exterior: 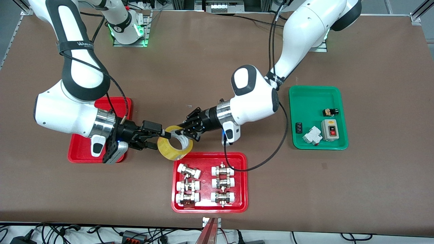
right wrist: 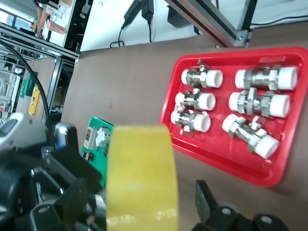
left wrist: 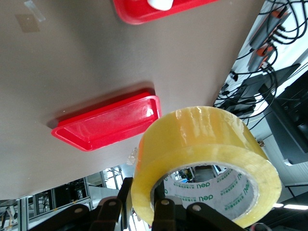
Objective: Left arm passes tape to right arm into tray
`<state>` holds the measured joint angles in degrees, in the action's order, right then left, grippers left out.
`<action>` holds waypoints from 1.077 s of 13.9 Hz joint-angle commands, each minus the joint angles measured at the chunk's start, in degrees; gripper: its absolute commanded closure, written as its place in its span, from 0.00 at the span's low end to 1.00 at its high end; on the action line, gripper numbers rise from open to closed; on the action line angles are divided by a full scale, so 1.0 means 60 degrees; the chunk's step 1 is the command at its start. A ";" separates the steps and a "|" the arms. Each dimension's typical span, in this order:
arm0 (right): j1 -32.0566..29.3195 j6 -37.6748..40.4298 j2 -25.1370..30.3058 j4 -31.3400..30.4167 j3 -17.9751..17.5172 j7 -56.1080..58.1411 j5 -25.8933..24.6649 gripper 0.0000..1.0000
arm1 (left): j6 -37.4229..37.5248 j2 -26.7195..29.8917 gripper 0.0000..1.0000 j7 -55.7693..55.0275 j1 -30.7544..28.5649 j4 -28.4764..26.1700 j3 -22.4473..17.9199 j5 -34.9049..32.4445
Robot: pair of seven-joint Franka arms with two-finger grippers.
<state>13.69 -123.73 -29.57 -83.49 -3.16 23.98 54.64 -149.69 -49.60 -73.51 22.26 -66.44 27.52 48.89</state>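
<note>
Left claw [exterior: 188,131] clamps the tape [exterior: 175,147] through its core above the table [exterior: 217,61]; right claw [exterior: 162,137] gapes astride its stiff, light, slick rim.

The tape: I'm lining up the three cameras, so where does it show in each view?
Front view: the tape hangs mid-table between the left gripper and the right gripper.
Left wrist view: the tape fills the lower part, in front of the plain tray.
Right wrist view: the tape stands edge-on, low in the picture.
Shared landmark: the fittings tray.
</note>
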 commanded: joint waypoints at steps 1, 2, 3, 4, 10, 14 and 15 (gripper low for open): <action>0.0164 -0.0253 -0.0228 0.0291 0.0029 0.0089 0.0269 0.00 | 0.0003 0.0035 1.00 0.0372 -0.0078 0.0028 0.0159 0.0143; 0.0164 -0.0253 -0.0243 0.0291 0.0029 0.0119 0.0269 0.00 | 0.0003 0.0035 1.00 0.0415 -0.0078 0.0028 0.0174 0.0143; 0.0164 -0.0253 -0.0258 0.0291 0.0029 0.0134 0.0269 0.00 | 0.0003 0.0035 1.00 0.0416 -0.0078 0.0028 0.0174 0.0143; 0.0164 -0.0253 -0.0258 0.0291 0.0029 0.0148 0.0254 0.00 | 0.0003 0.0035 1.00 0.0416 -0.0078 0.0028 0.0174 0.0143; 0.0149 -0.0253 -0.0258 0.0511 0.0044 0.0090 0.0225 0.60 | 0.0003 0.0050 0.99 0.0430 -0.0093 0.0028 0.0174 0.0129; 0.0135 -0.0253 -0.0258 0.0526 0.0044 0.0061 0.0225 0.86 | 0.0003 0.0064 0.97 0.0416 -0.0107 0.0028 0.0174 0.0114; 0.0135 -0.0253 -0.0258 0.0526 0.0044 0.0046 0.0225 0.86 | 0.0017 0.0064 0.92 0.0401 -0.0107 0.0042 0.0174 0.0099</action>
<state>14.42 -125.30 -30.40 -82.31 -2.72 24.00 55.05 -149.74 -49.46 -72.59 22.10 -66.24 27.70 48.89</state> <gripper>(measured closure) 0.471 0.784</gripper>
